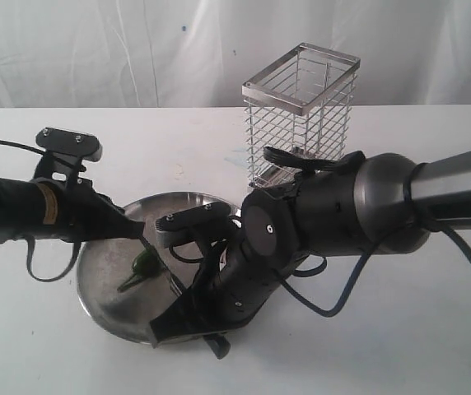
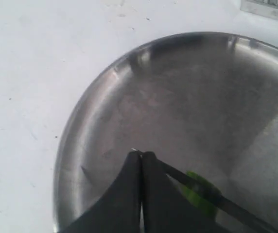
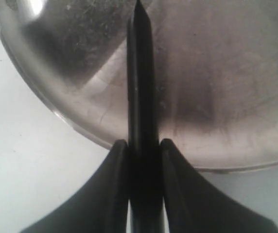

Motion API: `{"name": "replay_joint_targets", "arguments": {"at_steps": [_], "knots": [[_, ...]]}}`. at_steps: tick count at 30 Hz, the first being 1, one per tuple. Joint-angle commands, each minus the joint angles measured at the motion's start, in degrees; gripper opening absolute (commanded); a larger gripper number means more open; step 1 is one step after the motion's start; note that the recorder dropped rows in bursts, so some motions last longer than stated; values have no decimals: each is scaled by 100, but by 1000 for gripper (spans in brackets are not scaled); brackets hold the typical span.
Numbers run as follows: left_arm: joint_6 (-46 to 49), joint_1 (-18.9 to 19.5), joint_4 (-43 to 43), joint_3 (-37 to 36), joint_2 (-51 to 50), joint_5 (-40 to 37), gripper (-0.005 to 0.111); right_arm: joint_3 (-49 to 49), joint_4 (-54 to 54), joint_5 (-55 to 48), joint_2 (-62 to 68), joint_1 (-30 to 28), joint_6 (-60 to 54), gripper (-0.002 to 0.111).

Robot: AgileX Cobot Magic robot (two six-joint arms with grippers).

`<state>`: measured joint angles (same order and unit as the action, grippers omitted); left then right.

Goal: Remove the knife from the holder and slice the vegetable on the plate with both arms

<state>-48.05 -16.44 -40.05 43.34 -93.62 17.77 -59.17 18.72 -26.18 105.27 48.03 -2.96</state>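
The green vegetable (image 1: 145, 262) lies on the left part of the steel plate (image 1: 108, 300). My left gripper (image 1: 139, 234) is shut, its tips just above and behind the vegetable (image 2: 199, 190). A thin dark line runs from beside those tips (image 2: 141, 155) across the vegetable; I cannot tell whether it is the stem or the blade. My right gripper (image 3: 141, 145) is shut on the knife (image 3: 140, 73) at the plate's near edge (image 3: 217, 87), blade pointing in over the plate. In the exterior view the right gripper (image 1: 174, 321) and its arm hide only the middle of the knife.
The wire holder (image 1: 301, 115) stands upright behind the plate, at the back right, with nothing showing inside it. The right arm's thick body and cables (image 1: 326, 222) lie over the plate's right side. White tabletop (image 1: 46, 346) surrounds the plate.
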Motion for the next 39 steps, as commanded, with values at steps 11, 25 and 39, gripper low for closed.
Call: {"name": "replay_joint_targets", "arguments": {"at_steps": [11, 25, 39], "knots": [[-4036, 1453, -4013, 203, -6, 2565, 0, -26, -89, -59, -22, -24, 19, 0], [-4087, 771, -4020, 203, -526, 2381, 0, -26, -89, -49, -22, -24, 19, 0], [-4622, 771, -4567, 203, -505, 2559, 0, -26, -123, -22, -22, -24, 19, 0]]}}
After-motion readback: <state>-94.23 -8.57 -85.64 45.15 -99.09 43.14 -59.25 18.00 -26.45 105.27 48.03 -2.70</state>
